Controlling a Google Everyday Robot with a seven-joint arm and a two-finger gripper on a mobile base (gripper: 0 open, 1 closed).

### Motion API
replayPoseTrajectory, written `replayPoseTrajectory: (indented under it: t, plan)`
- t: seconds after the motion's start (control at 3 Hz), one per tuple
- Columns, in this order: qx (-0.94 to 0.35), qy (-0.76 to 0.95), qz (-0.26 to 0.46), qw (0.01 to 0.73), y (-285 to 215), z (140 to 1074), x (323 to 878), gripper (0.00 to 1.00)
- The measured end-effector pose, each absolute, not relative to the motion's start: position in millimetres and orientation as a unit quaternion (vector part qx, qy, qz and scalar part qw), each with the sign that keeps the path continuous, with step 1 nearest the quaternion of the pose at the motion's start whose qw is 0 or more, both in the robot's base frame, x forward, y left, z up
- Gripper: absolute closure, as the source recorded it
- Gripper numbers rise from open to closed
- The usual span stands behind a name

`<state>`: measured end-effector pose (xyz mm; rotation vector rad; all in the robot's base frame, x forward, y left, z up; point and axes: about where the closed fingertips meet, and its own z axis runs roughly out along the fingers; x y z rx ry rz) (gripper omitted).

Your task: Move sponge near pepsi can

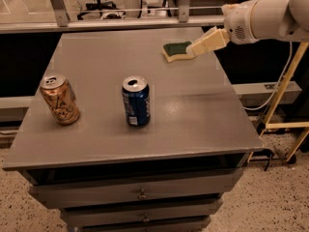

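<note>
Little is done: we see the sponge (175, 49) at the tabletop's (203, 115) far edge, well apart from the pepsi can (136, 102); our end effector (197, 48) overlaps its right end in view (gripping or not, we cannot tell).

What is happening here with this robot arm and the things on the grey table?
A robot arm extends in from the right, with its gripper overlapping in view the right end of the sponge on the far side; whether it is gripping, we cannot tell. The sponge lies flat, well apart from the pepsi can, which stands upright nearer the front. An orange-tan can stands to the left.
</note>
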<state>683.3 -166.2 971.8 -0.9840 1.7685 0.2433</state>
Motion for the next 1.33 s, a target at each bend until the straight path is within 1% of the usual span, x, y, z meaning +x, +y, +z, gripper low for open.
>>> replayPoseTrajectory:
  t: [0.33,0.67,1.33]
  plan:
    - [-0.365,0.741,0.126,0.549,-154,946,718,0.0]
    - [-0.336,0.752,0.138,0.551,-152,919,740,0.0]
    - [-0.31,0.754,0.178,0.551,-143,874,763,0.0]
